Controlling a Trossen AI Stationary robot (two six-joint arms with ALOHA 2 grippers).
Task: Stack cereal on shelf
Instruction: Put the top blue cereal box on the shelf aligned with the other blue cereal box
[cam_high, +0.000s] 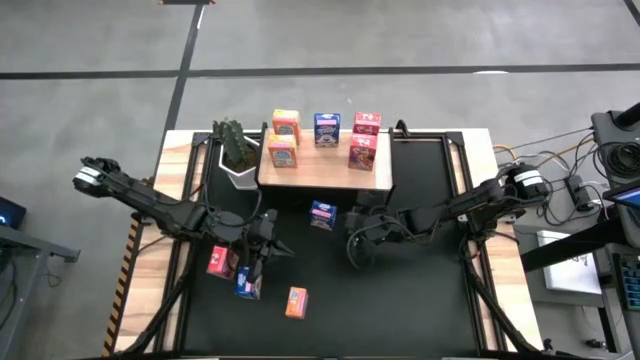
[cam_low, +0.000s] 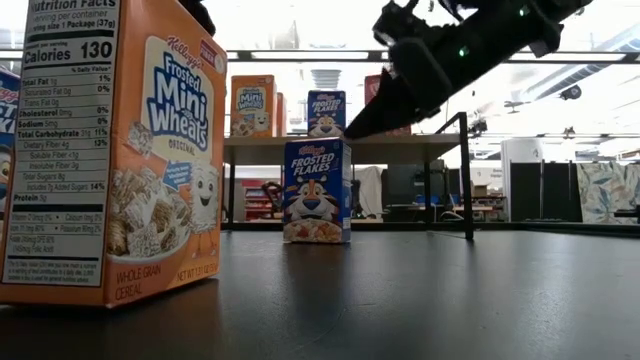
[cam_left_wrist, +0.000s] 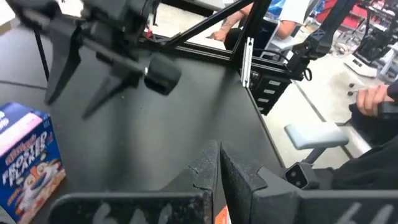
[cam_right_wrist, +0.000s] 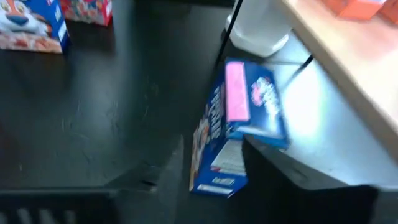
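**Five boxes on shelf, four on mat**

On shelf (cam_high: 325, 170): two orange boxes (cam_high: 284, 138) at left, one blue box (cam_high: 326, 129) at middle, two pink boxes (cam_high: 364, 138) at right. Plant (cam_high: 236, 148) just beside shelf's left end.

On black mat (cam_high: 420, 300): blue box (cam_high: 322, 214) upright just in front of shelf; pink box (cam_high: 219, 261) and another blue box (cam_high: 247, 285) at front left, near each other; orange box (cam_high: 296, 302) alone at front, closest to low camera.

Left claw (cam_high: 262, 255) above mat by front-left blue box; fingers (cam_left_wrist: 211, 174) pressed together, holding nothing.

Right claw (cam_high: 360, 245) over mat centre, near the blue box in front of shelf, which sits between its fingers (cam_right_wrist: 292, 180) in right wrist view. Spread, no grip visible.
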